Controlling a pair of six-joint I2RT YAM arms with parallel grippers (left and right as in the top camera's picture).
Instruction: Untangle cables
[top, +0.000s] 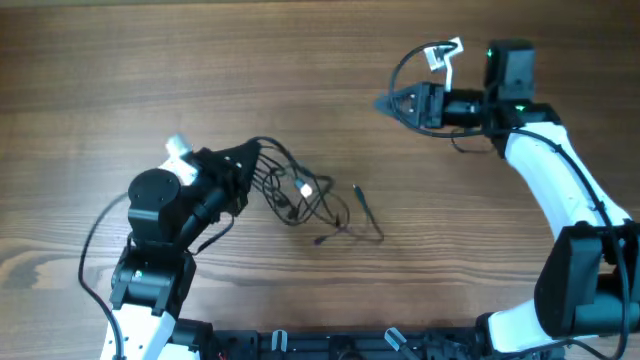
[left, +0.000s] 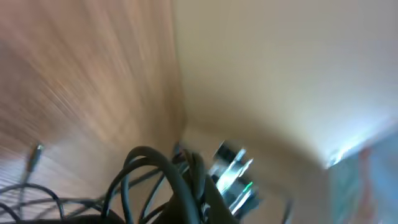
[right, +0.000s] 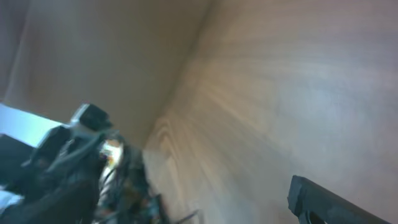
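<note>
The cables (top: 300, 195) are a loose tangle of thin black cords hanging from my left gripper above the wooden table, left of the middle, with a plug end (top: 362, 195) trailing to the right. My left gripper (top: 257, 166) points right and is shut on the left side of the tangle. In the blurred left wrist view, black cable loops (left: 143, 171) arch over the dark jaws (left: 208, 202). My right gripper (top: 383, 103) hangs over the table at upper right, well apart from the cables, and is empty. In the right wrist view only one finger (right: 323, 202) shows, off to the side.
The wooden table (top: 120, 70) fills the overhead view. The right arm's own thick black wiring and a white tag (top: 440, 55) sit at its wrist. The left arm (right: 74, 162) shows blurred in the right wrist view. The arm bases stand along the front edge.
</note>
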